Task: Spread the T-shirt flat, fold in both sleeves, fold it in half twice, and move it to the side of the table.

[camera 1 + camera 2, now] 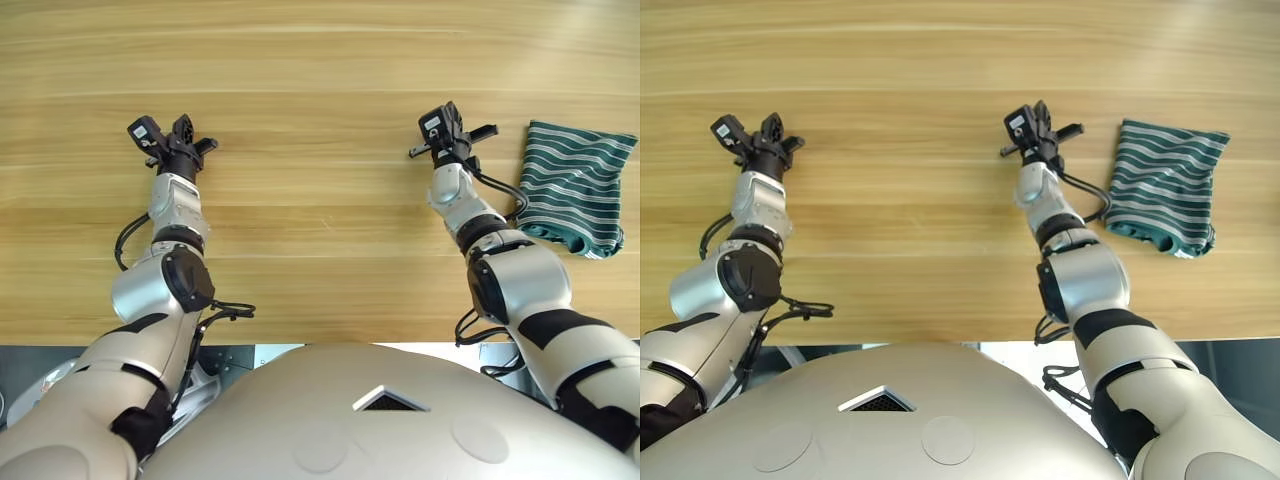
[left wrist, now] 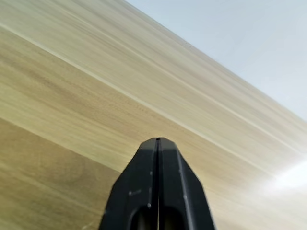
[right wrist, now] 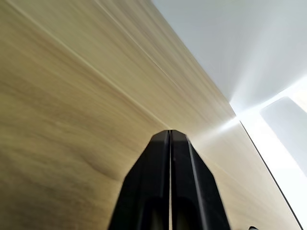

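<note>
1. Closest in, the robot's pale left arm (image 1: 172, 215) and right arm (image 1: 462, 210) extend forward over a light wooden table (image 1: 320, 60), well apart from each other.
2. The black two-fingered left gripper (image 2: 158, 143) has its fingers pressed fully together, gripping nothing.
3. The black two-fingered right gripper (image 3: 170, 135) is likewise closed tight and empty.
4. The dark green T-shirt with white stripes (image 1: 572, 188) lies folded into a compact bundle on the table's right side, just beside the right forearm.
</note>
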